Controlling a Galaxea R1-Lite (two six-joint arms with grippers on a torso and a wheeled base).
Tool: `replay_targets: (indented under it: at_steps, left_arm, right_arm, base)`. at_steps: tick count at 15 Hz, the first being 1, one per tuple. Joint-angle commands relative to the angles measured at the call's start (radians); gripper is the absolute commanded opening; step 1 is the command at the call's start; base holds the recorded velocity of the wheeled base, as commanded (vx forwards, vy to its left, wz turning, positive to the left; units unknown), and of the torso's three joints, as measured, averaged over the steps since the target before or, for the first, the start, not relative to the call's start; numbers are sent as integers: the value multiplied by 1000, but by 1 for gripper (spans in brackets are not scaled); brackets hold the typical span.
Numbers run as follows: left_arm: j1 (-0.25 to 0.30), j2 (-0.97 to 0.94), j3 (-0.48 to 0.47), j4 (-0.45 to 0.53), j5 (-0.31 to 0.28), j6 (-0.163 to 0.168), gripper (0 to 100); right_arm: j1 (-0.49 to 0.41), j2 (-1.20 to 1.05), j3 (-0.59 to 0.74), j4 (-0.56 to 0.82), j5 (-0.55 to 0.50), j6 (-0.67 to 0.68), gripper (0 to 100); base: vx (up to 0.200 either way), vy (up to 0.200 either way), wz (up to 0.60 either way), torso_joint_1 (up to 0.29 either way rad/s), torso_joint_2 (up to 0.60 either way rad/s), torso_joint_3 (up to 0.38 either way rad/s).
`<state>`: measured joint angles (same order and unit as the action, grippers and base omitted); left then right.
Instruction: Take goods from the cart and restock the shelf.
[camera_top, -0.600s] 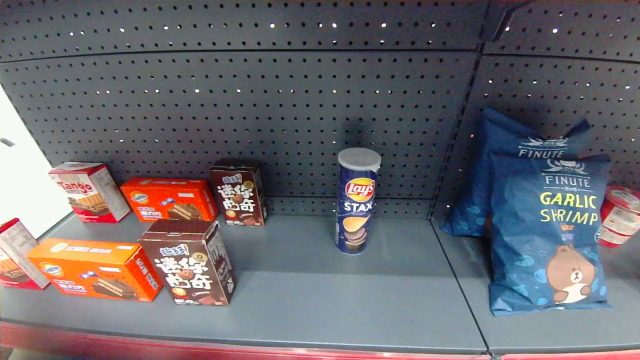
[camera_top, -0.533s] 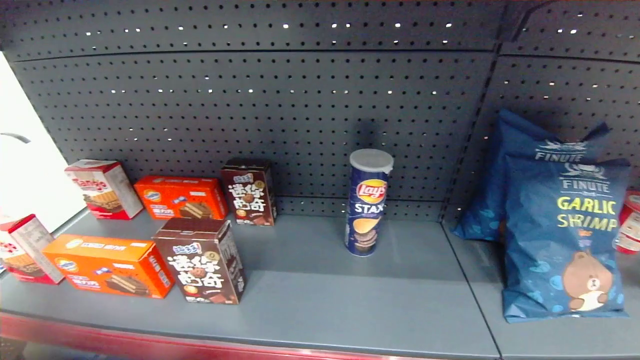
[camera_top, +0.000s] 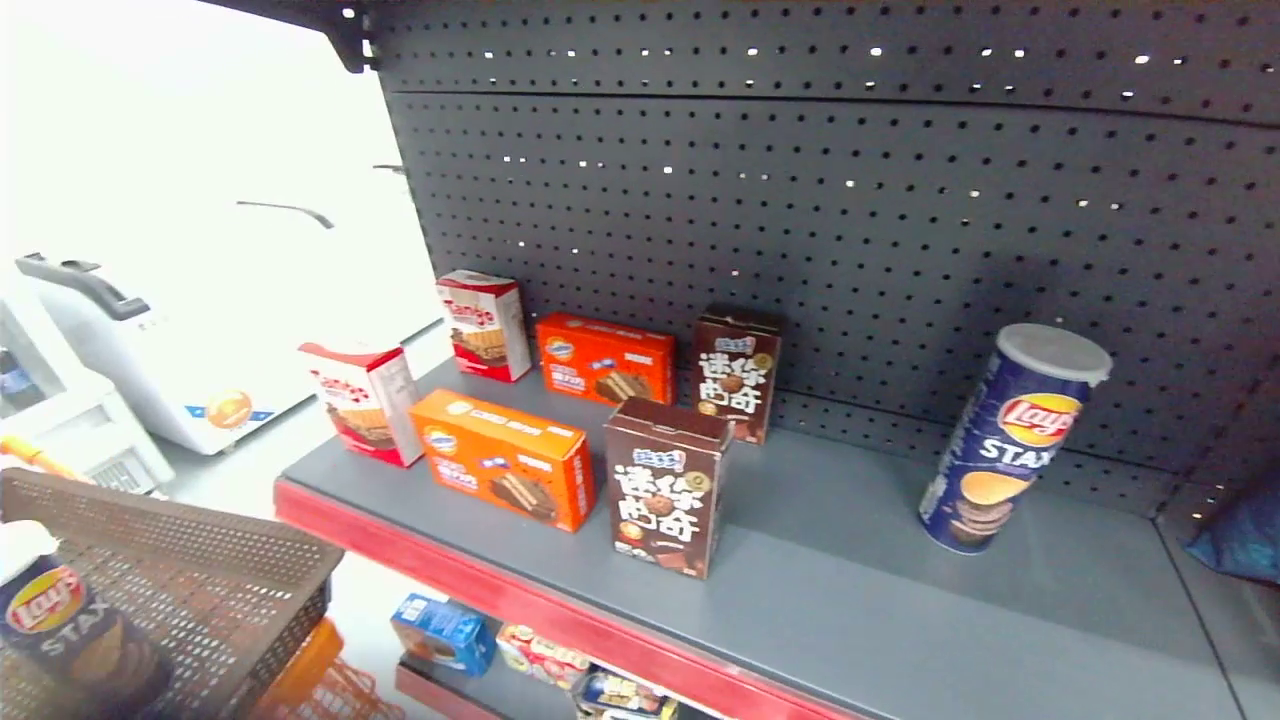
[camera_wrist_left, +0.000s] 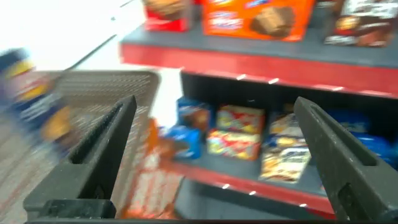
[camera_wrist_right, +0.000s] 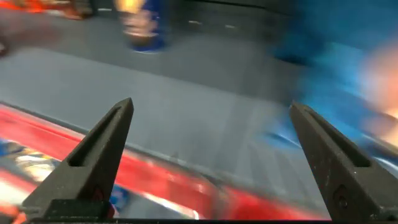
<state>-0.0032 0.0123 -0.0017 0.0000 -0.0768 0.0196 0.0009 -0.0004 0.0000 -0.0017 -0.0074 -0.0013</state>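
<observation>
The grey shelf (camera_top: 850, 600) with its red front lip and black pegboard back (camera_top: 800, 200) carries the stock. Left of the shelf stands a white cabinet (camera_top: 180, 340) with a dark handle. Low at the left is the brown mesh cart basket (camera_top: 200, 560), just off the shelf's red lip, and a potato-chip can (camera_top: 70, 630) stands inside it. A blue snack bag (camera_top: 1240, 530) shows at the shelf's far right edge.

On the shelf's left half the boxes sit in two rows. From left to right, the front row has a red-and-white wafer box (camera_top: 365, 402), an orange cake box (camera_top: 505, 470) and a brown cookie box (camera_top: 665, 487). Behind them, close to the pegboard, are a second wafer box (camera_top: 485, 325), a second orange box (camera_top: 603, 357) and a second brown box (camera_top: 735, 373). Well apart to their right a second chip can (camera_top: 1010, 440) stands upright with its white lid on.

On the lower shelf lie small packets (camera_top: 445, 632).

The left gripper (camera_wrist_left: 214, 106) faces that lower shelf, beside the cart. Its jaws are spread wide and hold nothing. The right gripper (camera_wrist_right: 211, 107) hangs before the grey shelf board, its jaws likewise released.
</observation>
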Motion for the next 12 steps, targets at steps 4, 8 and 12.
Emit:
replay_targets:
  at_steps: [4,8,12]
  left_arm:
    - [0,1,0,0,0,0,100]
    - [0,1,0,-2,5,0,100]
    - [0,1,0,-2,0,7,100]
  right_arm:
    - [1,0,0,0,0,0,100]
    - [1,0,0,-1,0,4,100]
    - [1,0,0,-1,0,3,100]
  base:
    - [0,0,600,5,2,4]
    - [0,0,450,1,3,2]
    - [0,0,0,0,0,0]
